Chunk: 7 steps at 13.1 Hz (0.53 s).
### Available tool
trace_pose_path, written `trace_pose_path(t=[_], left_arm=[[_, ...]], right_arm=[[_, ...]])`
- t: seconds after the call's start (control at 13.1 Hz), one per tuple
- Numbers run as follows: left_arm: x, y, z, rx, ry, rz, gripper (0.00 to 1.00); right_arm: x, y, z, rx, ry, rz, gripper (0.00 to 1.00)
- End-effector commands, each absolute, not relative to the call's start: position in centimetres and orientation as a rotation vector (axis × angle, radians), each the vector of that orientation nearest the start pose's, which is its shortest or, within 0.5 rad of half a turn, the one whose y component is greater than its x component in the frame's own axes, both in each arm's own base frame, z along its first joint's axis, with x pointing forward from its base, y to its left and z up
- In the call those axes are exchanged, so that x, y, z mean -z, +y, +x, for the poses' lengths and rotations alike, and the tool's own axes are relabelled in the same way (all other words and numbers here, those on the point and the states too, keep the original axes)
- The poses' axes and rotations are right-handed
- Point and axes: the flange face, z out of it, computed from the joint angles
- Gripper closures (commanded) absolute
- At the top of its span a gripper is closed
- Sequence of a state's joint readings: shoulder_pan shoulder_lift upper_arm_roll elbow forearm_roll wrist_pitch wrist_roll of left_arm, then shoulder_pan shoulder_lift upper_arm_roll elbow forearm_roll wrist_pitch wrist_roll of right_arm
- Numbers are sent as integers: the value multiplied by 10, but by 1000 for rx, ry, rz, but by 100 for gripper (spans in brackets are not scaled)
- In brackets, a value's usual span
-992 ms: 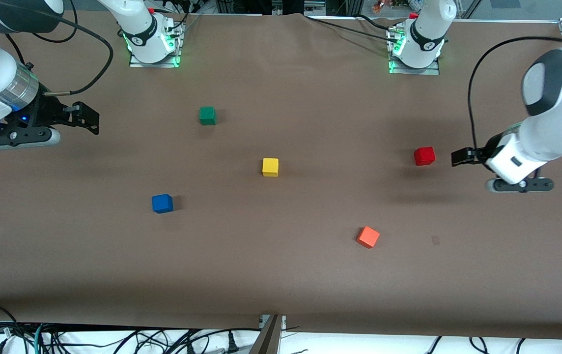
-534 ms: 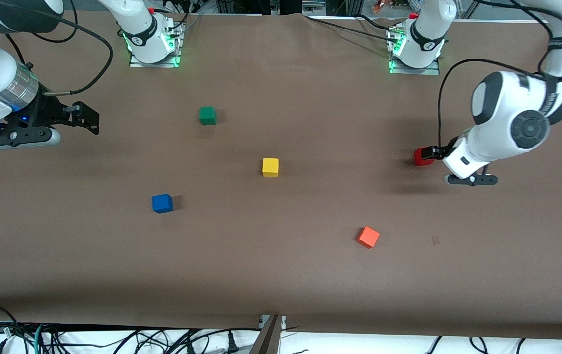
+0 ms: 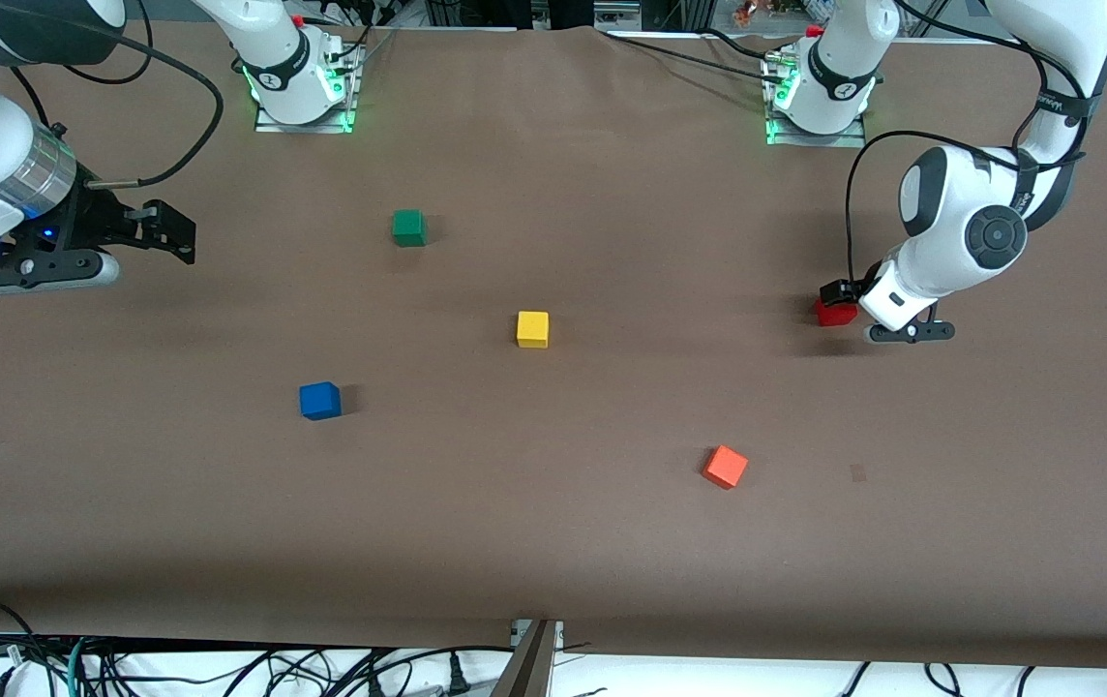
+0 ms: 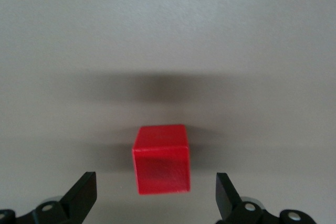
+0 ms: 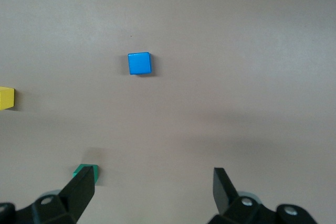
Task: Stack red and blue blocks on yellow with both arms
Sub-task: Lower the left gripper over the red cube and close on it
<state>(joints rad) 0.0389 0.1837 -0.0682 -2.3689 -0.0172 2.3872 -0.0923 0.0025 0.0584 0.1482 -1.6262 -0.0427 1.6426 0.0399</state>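
looking down from the front view, we see the brown table with five cubes scattered well apart. the yellow cube sits near the middle. the blue cube lies nearer the camera than it, toward the right arm's end. the red cube sits toward the left arm's end, with the left gripper low right over it and partly covering it. the green cube lies farther from the camera than the yellow one; the orange-red cube lies nearer. the right gripper hangs above bare table at the right arm's end — that arm waits.

from the left wrist view, we see the red cube resting on the table between the two spread fingers — a gap shows on each side, so the claw is open and not touching it.

from the right wrist view, we see the right claw's fingers also spread wide with nothing between them. the blue cube, the green cube and an edge of the yellow cube lie on the table below.
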Motion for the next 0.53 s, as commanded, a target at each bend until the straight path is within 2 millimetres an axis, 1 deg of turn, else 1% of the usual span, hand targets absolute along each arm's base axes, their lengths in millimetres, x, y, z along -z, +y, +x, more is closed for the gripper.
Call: trace_pose_path(t=[0.0,0.15,0.46], left_arm=[[-227,-13,475,-195,-119,-3152,0],[-215,-14,465,-172,-141,-3156,0],[-204,-20,466,-158,-145,-3156,0]], right_arm=[[-574,78,570,-77,-158,-3171,0],[-575,78,569,-72,-158,-3172,0],[-575,79,569,-72,-161,-3172,0]])
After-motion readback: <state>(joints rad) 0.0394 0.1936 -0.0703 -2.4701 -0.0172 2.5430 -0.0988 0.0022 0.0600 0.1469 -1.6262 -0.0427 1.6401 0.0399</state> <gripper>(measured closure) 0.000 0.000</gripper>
